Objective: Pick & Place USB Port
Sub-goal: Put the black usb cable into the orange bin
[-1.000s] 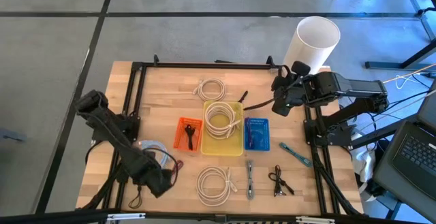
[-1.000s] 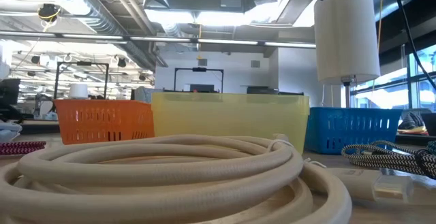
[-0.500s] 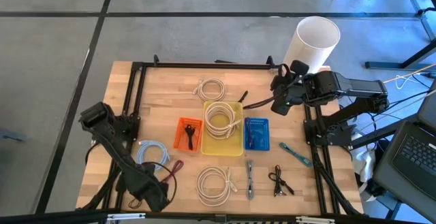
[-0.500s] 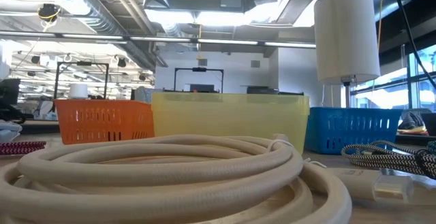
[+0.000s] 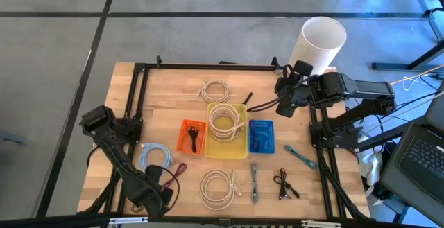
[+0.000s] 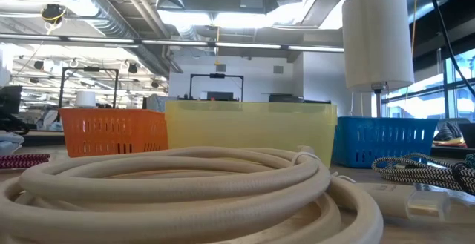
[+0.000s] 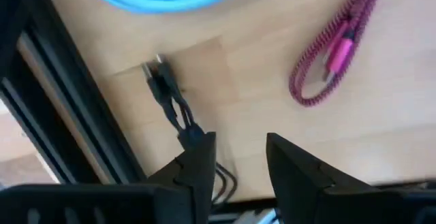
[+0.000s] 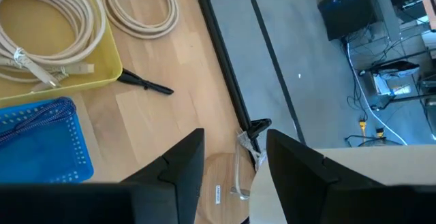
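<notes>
A shallow yellow plastic tray [image 8: 102, 74] holds a coiled beige cable [image 8: 48, 26] — a second, smaller beige coil [image 8: 142, 6] lies on the pale wooden tabletop [image 8: 184, 81] beside it, near a blue perforated basket [image 8: 41, 142].

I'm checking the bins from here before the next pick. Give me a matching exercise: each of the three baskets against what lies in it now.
Things:
1. orange basket
2. yellow basket
3. blue basket

Contents:
A. coiled cream cable
B. dark blue cable
C. small black cable

Pairs: 1-C, 2-A, 3-B
</notes>
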Tool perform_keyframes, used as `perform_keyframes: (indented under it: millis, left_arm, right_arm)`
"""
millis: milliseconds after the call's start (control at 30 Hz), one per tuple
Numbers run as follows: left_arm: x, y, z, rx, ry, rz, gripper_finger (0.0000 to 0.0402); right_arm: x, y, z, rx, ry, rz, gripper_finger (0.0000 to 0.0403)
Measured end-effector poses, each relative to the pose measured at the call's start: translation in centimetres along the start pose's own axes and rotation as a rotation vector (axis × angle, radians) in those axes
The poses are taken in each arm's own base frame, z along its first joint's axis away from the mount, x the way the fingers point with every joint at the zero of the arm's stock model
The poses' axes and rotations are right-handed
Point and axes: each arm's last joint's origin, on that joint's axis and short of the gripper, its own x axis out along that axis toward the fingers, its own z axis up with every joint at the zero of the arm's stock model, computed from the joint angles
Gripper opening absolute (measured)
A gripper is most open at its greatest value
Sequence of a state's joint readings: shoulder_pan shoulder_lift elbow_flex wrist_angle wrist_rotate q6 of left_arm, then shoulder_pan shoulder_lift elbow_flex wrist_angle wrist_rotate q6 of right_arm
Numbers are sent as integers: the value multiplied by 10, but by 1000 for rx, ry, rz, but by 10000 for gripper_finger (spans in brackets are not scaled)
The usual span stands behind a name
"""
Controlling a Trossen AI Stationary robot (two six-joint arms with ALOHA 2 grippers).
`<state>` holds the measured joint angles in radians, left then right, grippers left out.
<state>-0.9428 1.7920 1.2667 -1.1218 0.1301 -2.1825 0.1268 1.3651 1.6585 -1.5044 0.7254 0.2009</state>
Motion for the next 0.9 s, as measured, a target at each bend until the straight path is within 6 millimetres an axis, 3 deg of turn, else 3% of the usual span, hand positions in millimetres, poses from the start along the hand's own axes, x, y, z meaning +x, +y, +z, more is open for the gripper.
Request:
perform_keyframes:
  millis: [233, 433, 633, 900]
  left_arm:
    - [1, 14, -8, -112, 45, 130, 126]
    - [8, 16, -17, -107, 83, 180, 144]
    - [29, 3, -25, -95, 102, 160, 163]
    - [58, -14, -33, -95, 116, 143, 160]
  right_arm:
    - [0, 0, 0, 68, -1, 1, 161]
    - [0, 0, 1, 87, -8, 2, 161]
    - [0, 0, 2, 94, -14, 4, 161]
    - [0, 1, 4, 111, -34, 12, 161]
